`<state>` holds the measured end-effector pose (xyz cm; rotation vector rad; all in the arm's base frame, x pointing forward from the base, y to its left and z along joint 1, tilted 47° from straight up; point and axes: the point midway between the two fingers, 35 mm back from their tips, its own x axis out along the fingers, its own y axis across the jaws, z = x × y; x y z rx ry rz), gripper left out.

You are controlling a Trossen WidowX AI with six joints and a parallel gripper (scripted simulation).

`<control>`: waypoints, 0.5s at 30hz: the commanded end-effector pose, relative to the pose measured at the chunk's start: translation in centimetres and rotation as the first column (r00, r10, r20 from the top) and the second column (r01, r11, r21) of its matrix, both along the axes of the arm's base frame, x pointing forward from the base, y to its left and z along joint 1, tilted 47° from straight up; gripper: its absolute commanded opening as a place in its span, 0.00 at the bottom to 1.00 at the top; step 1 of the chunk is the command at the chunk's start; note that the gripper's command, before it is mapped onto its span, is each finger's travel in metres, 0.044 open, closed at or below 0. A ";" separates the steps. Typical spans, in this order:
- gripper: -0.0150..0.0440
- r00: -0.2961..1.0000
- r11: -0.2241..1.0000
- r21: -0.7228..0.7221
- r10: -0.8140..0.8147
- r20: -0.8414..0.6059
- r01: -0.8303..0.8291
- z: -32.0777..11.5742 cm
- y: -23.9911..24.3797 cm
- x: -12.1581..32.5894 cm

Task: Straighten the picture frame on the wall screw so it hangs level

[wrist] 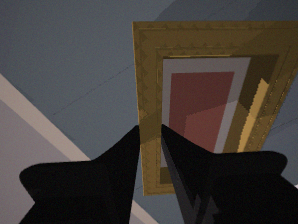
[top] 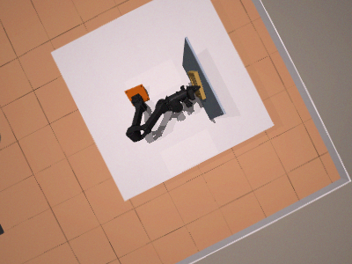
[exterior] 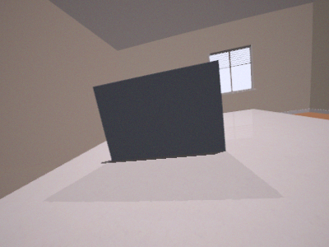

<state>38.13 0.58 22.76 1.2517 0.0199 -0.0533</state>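
Note:
The gold picture frame [top: 193, 76] [wrist: 215, 37], with a pale mat and a reddish picture, is in front of the dark wall panel [top: 187, 57] [exterior: 164, 115] [wrist: 60, 75]. My gripper [top: 199, 89] [wrist: 149, 128] is shut on the frame's side rail, the left one in the wrist view, with one finger on each side of it. In that view the rail and the panel's pale edge run at different angles. I cannot tell how far the frame is from level. The screw and the notched strip are hidden. The exterior view shows only the panel's back.
The panel stands upright on the white table top [top: 101, 154] [exterior: 164, 222]. The arm reaches across from its base beside an orange plate [top: 131, 93]. The panel casts a shadow behind it. A window [exterior: 241, 70] is in the far room wall.

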 end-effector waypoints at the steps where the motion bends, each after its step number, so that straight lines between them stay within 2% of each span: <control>1: 0.25 1.000 1.000 0.000 0.000 0.000 0.000 0.0 0.0 0.0; 15: 0.25 1.000 1.000 -0.005 0.000 -0.001 0.000 -0.1 0.0 0.0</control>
